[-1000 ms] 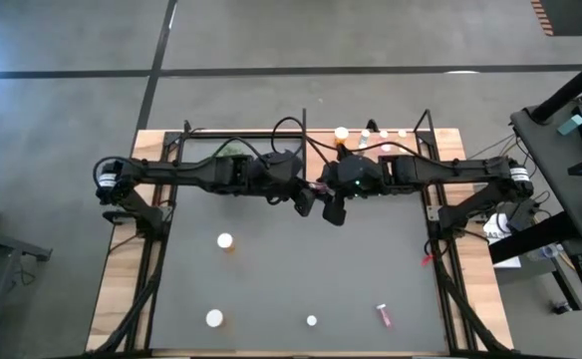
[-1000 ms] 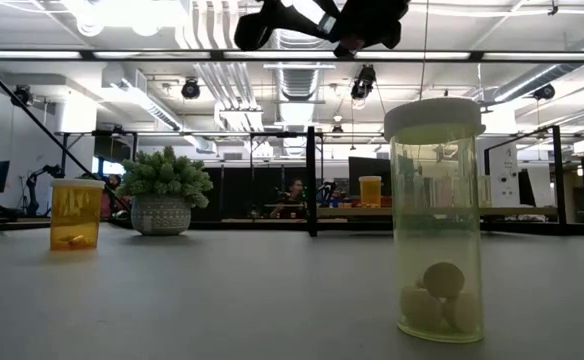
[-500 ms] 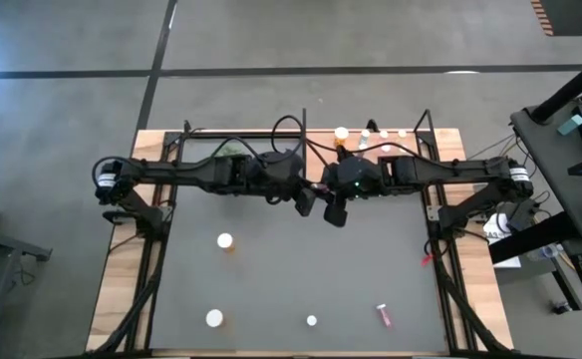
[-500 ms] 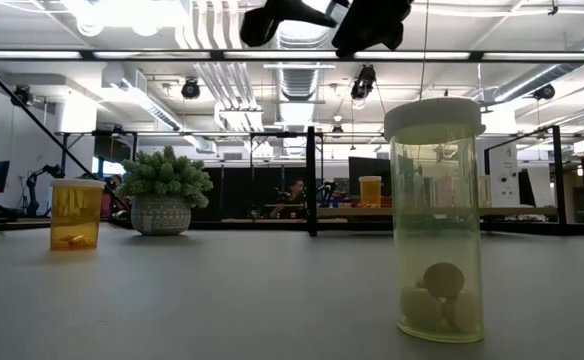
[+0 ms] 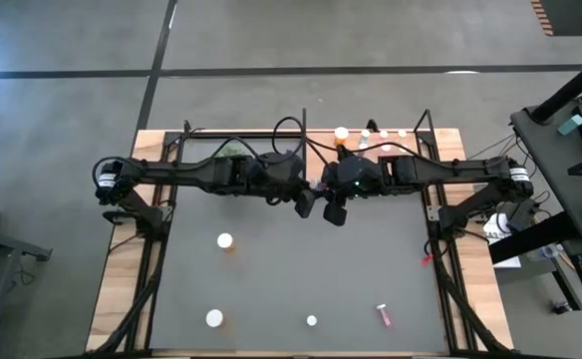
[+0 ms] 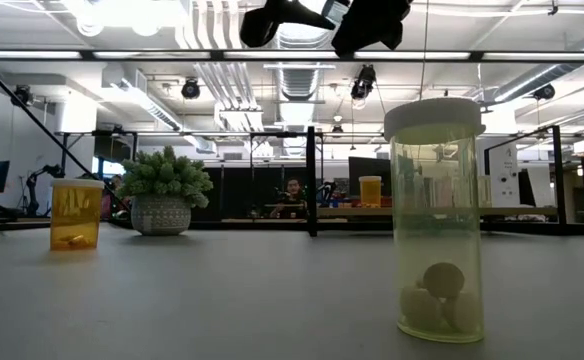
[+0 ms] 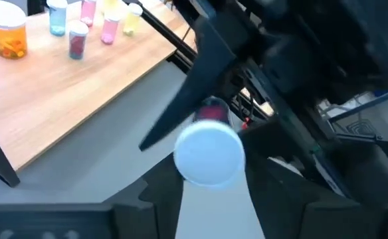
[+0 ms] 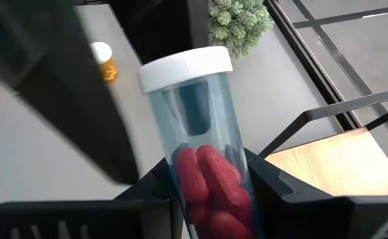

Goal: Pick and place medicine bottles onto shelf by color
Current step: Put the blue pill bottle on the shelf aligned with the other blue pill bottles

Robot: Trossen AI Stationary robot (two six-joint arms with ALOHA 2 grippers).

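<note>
Dark grey tabletop (image 5: 371, 259) inside a light wooden board (image 5: 117, 289) edged with black metal rods (image 5: 153, 269). On the grey surface: orange bottle with white cap (image 5: 225, 241) left of centre, another white-capped orange bottle (image 5: 214, 318) near the front edge on the left, small white-capped vial (image 5: 312, 321) at front centre, pink vial (image 5: 383, 315) lying on its side toward the front right corner. Back edge, on the wood strip: larger orange bottle (image 5: 342, 134) and two rows of 3 small white-capped vials (image 5: 383, 134) to its right. Green plant ball in a pot (image 6: 163, 190) stands near the back left
</note>
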